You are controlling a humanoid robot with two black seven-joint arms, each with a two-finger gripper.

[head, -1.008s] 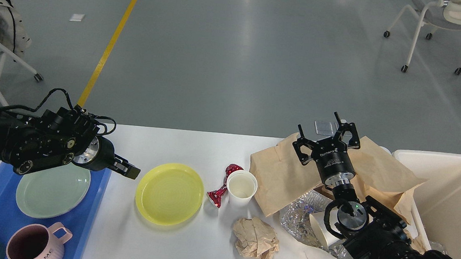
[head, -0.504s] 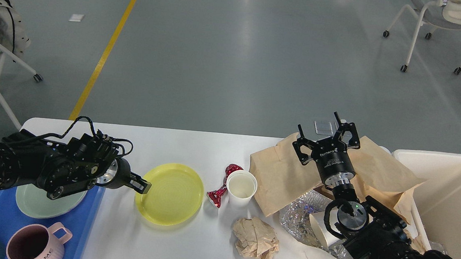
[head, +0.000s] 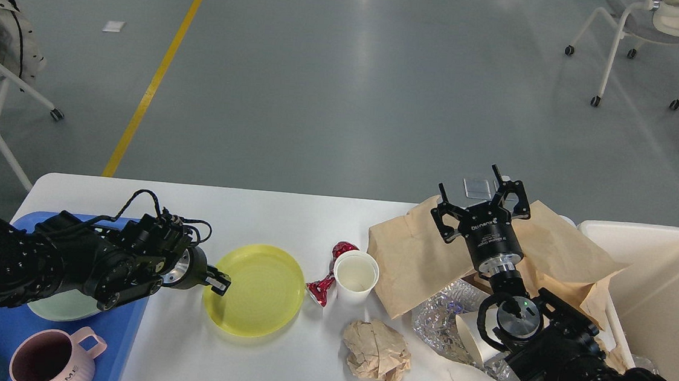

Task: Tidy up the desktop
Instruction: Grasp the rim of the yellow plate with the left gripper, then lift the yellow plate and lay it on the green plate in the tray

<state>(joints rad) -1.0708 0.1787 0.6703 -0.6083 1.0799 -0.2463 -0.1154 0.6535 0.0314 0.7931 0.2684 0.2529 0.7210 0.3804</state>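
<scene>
The white desktop (head: 289, 217) carries a yellow plate (head: 261, 293), a red foil wrapper (head: 323, 277), a white paper cup (head: 356, 276), a crumpled brown paper ball (head: 376, 351), a large brown paper bag (head: 413, 257) and crinkled silver foil (head: 441, 319). My left gripper (head: 218, 281) sits low at the yellow plate's left rim, its fingers slightly apart and the rim between them. Over the paper bag, my right gripper (head: 483, 202) is raised with its fingers spread wide and nothing in them.
A blue tray (head: 122, 331) at the left edge holds a pale green plate (head: 57, 312) and a pink mug (head: 50, 361). A cream bin (head: 665, 283) stands at the right edge. A second paper cup (head: 468, 340) lies tipped beside the foil.
My left arm has dropped and reached right, from above the blue tray to the yellow plate's left rim. The plate has shifted slightly right. The right arm has not moved.
</scene>
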